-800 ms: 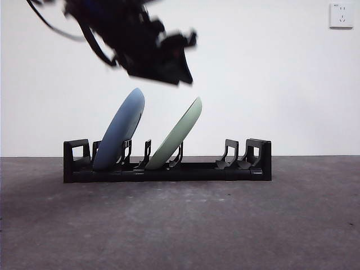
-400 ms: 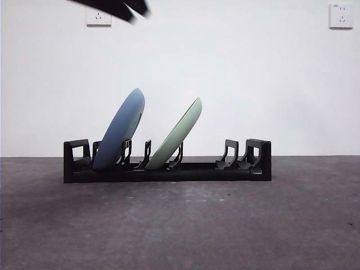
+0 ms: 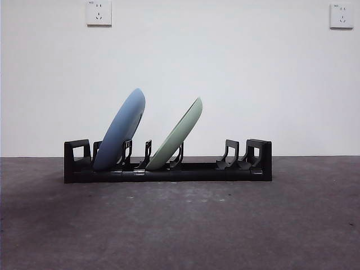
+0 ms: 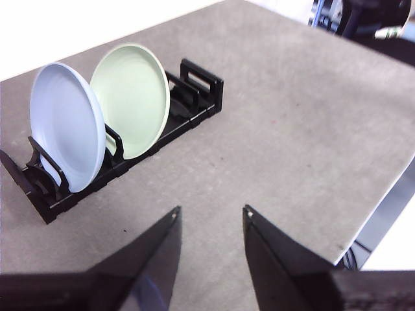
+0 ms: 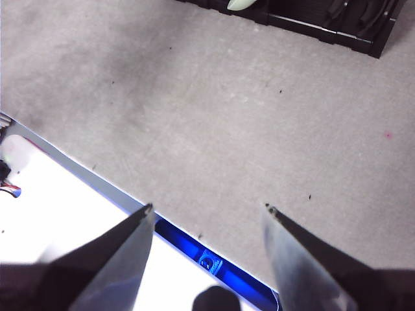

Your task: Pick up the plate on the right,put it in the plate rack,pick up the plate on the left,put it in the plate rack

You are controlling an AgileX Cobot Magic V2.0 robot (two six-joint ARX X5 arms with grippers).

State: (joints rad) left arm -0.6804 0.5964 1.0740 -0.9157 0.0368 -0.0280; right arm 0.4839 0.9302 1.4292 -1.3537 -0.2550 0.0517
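We see the plate rack (image 3: 167, 163) standing on the grey tabletop (image 3: 180, 225), with both plates set in it. The blue plate (image 3: 120, 136) sits in a slot near one blocky end, and the green plate (image 3: 177, 134) sits a couple of prongs along; both lean the same way and do not touch each other. The far half of the rack holds nothing.

We find no arm in the front view. From the left wrist view, the left tool (image 4: 211, 216) hangs above the tabletop, well apart from the rack (image 4: 123, 146), tilted down toward it, its jaws spread with nothing between them. From the right wrist view, the right tool (image 5: 207, 207) hangs over the tabletop's edge, pointing down, jaws spread wide and holding nothing; only one end of the rack (image 5: 324, 19) shows there
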